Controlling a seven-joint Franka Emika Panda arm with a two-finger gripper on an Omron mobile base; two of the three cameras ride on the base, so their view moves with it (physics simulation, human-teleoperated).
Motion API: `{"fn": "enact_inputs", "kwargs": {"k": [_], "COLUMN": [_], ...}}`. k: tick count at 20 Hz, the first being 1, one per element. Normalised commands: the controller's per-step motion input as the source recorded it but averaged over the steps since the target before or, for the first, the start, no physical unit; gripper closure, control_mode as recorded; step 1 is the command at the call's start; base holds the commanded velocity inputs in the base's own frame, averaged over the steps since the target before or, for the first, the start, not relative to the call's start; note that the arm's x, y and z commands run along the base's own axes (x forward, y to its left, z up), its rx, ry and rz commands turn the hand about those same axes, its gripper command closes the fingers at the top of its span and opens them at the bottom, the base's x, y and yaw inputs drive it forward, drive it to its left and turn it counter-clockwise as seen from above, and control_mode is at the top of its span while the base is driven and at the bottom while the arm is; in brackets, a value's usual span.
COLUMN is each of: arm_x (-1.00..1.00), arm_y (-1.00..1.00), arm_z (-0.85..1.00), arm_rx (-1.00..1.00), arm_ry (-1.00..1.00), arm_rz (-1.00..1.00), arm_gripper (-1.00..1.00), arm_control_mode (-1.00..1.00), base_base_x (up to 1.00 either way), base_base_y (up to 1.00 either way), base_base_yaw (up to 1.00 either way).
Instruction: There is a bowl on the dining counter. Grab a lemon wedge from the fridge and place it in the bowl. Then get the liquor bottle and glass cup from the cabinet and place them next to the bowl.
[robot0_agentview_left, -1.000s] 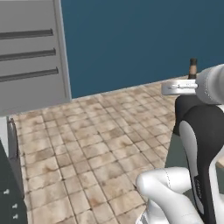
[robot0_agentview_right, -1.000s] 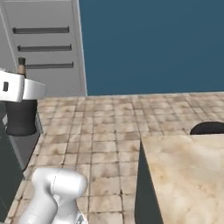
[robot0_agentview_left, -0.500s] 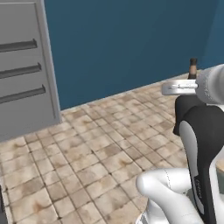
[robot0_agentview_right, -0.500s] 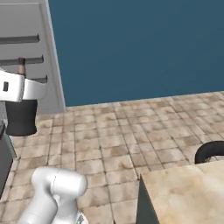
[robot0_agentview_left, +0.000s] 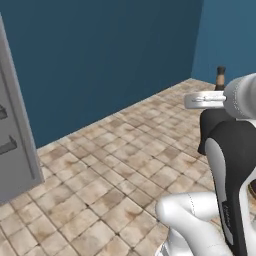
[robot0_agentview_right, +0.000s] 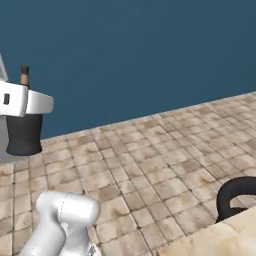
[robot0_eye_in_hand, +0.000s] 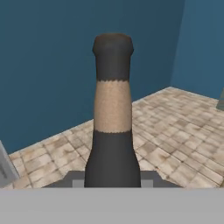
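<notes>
Between the gripper (robot0_eye_in_hand: 112, 183) fingers, seen from the hand camera, stands the bottle (robot0_eye_in_hand: 112, 131), upright, its dark body rising from between the two finger tips at the bottom edge and narrowing into a tan band and a dark cap at the top. The gripper is partly closed on the bottle, clamping it high on the body, with the neck standing free above. In the left base view the bottle (robot0_agentview_left: 216, 131) shows as a round dark body hanging under the white hand, with only the thin neck and cap poking up above it; in the right base view the same dark body (robot0_agentview_right: 24, 132) sits below the white hand at the left edge, neck and cap showing above. The bottle is carried in the air over the tiled floor (robot0_agentview_left: 115, 175), touching nothing else. Behind it runs a plain blue wall (robot0_agentview_right: 140, 55). At the left edge of the left base view stands a light grey steel fridge (robot0_agentview_left: 17, 150). In the lower right corner of the right base view a beige stone bench (robot0_agentview_right: 220, 242) shows, with a dark curved chair back (robot0_agentview_right: 235, 195) just beside it
</notes>
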Motion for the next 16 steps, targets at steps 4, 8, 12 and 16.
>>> {"fn": "enact_inputs", "kwargs": {"k": [4,8,12,16], "arm_x": [0.0,0.0,0.0,0.0], "arm_y": [0.0,0.0,0.0,0.0], "arm_z": [0.0,0.0,0.0,0.0], "arm_rx": [0.0,0.0,0.0,0.0], "arm_ry": [0.0,0.0,0.0,0.0], "arm_rz": [0.0,0.0,0.0,0.0], "arm_gripper": [1.0,1.0,1.0,1.0], "arm_control_mode": [1.0,1.0,1.0,1.0], "base_base_x": [0.94,0.92,0.93,0.94], "base_base_y": [0.0,0.0,0.0,0.0], "base_base_yaw": [-0.43,-0.44,-0.43,-0.43]}}
